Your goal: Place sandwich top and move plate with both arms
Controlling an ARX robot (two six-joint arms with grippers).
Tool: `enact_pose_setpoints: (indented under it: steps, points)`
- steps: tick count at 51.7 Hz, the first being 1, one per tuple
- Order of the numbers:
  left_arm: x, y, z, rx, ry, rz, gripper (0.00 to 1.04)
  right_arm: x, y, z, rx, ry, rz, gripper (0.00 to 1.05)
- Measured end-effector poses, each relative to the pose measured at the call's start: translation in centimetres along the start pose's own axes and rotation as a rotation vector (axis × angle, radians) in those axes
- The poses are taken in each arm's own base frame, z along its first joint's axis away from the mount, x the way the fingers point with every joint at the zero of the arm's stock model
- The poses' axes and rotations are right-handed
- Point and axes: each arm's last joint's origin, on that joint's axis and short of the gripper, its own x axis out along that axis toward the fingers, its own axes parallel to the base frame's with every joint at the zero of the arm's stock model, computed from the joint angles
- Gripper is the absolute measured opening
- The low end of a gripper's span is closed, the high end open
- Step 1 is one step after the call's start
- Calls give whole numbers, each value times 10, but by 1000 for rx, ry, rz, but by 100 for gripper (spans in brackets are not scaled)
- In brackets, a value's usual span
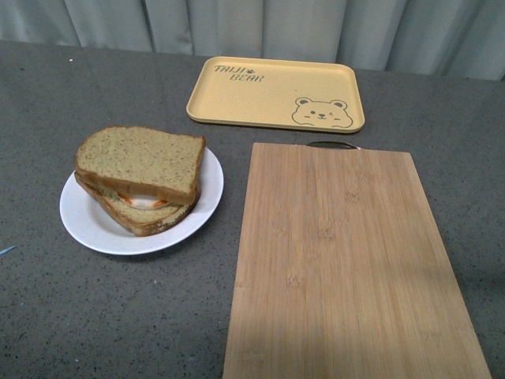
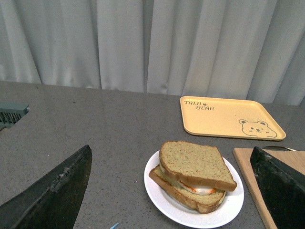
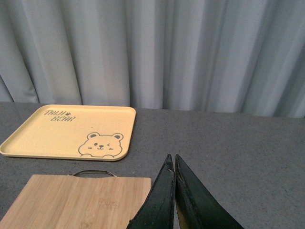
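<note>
Sandwich top [image 1: 140, 160] lies on the egg slice [image 1: 150, 221] on the white plate [image 1: 88, 229], ahead of the left hand [image 2: 171, 150], which is spread wide; the right hand [image 3: 172, 160] is pressed together, empty, beside the cutting board [image 3: 76, 202].

The left gripper [image 2: 171, 149] is held above the table, aimed roughly toward 12 o'clock, its 2 black fingers [image 2: 52, 191] spread wide and gripping nothing. The right gripper [image 3: 173, 157] also points toward 12 o'clock, its 2 fingers [image 3: 159, 200] pressed together tip to tip.
</note>
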Motion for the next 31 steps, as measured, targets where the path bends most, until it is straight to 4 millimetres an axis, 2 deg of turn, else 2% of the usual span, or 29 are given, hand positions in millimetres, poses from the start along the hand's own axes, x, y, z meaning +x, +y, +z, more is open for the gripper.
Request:
enact_pose_setpoints:
  steps: [10,16,31]
  points:
    - [0,0,0,0,0,0,98,-23,-13,4,1,2,-6,1]
    - [0,0,0,0,0,0,98,-37,-19,15,2,0,-3,1]
    - [0,0,0,0,0,0,98,-55,-33,16,4,-4,-11,1]
